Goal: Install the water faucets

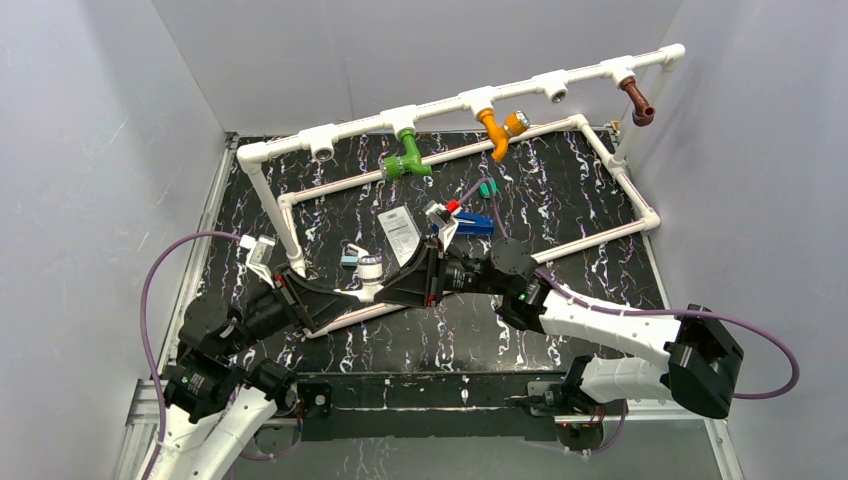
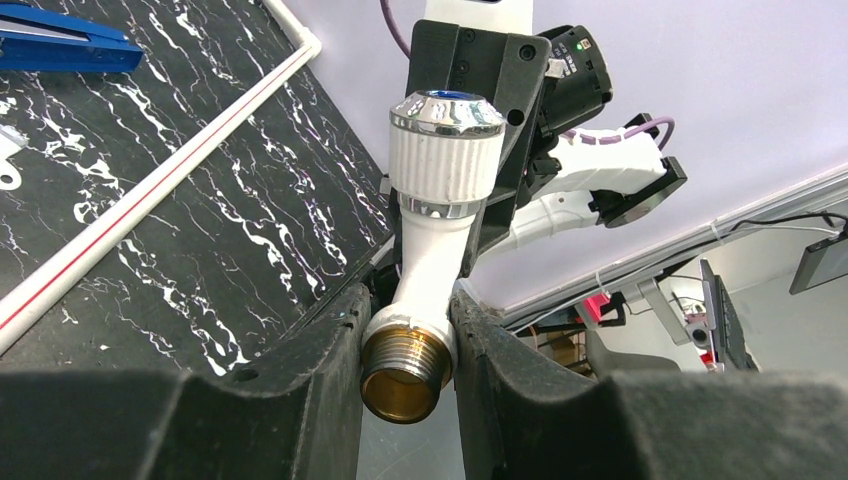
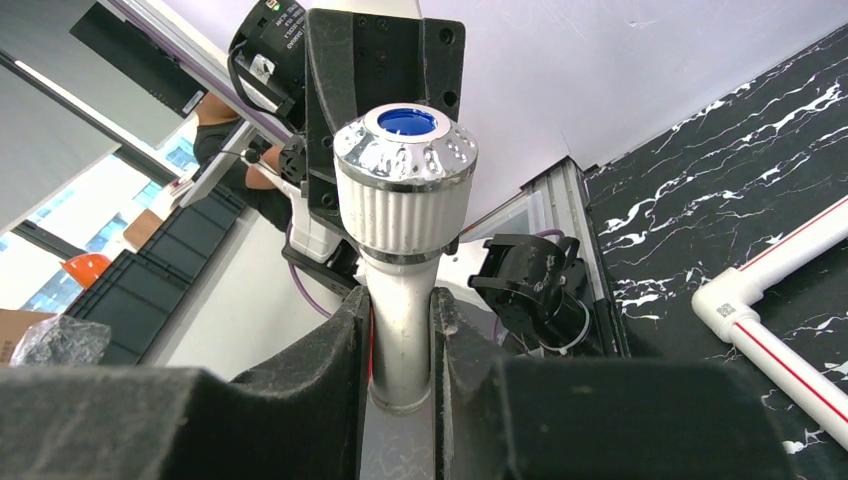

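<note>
Both grippers hold one white faucet above the near-left part of the black mat. My left gripper is shut on its collar just above the brass threaded end; in the left wrist view the faucet stands between the left gripper's jaws, knob up. My right gripper is shut on its spout; in the right wrist view the faucet rises from the right gripper. Green, orange and brown faucets hang from the white pipe frame.
The frame's lower pipe runs around the mat and passes close under the grippers. A blue box and a paper packet lie mid-mat. Small teal and green pieces lie nearby. Grey walls enclose the sides.
</note>
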Robot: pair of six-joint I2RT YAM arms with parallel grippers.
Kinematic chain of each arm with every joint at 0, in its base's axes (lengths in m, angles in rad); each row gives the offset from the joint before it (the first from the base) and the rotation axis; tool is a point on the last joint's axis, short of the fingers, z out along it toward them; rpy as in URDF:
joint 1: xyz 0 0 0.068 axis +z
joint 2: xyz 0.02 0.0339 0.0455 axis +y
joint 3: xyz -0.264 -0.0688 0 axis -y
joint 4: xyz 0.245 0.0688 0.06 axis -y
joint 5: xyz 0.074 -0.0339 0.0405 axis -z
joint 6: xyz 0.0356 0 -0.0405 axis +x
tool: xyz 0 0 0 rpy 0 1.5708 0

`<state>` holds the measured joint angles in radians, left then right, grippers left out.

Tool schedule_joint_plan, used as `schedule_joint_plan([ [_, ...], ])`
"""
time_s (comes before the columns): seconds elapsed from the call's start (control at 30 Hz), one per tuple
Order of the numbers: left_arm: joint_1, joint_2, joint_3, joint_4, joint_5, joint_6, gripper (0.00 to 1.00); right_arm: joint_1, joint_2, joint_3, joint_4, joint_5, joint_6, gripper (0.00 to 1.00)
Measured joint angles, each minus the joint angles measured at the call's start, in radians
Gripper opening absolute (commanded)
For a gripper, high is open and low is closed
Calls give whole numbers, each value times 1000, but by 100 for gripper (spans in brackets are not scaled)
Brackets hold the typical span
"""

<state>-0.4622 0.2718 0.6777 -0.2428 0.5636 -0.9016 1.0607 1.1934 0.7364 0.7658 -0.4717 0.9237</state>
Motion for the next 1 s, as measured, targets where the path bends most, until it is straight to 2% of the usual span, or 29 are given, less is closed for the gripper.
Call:
schedule_joint_plan([
  [0.2,0,0,0,-5,-9,3,53,2,-5,0,-10,14,-21,1],
  [0.3,0,3,1,-20,-22,19,63,3,-18,0,-41,26,-47,1],
  [0.43,0,39,29,-59,-36,58,70,3,-55,0,-101,51,-93,1],
  [0.57,0,119,121,-122,-62,129,71,3,-120,10,-198,93,-159,1],
  [1.0,0,480,611,-403,-357,433,68,3,-266,122,-487,245,-372,1],
])
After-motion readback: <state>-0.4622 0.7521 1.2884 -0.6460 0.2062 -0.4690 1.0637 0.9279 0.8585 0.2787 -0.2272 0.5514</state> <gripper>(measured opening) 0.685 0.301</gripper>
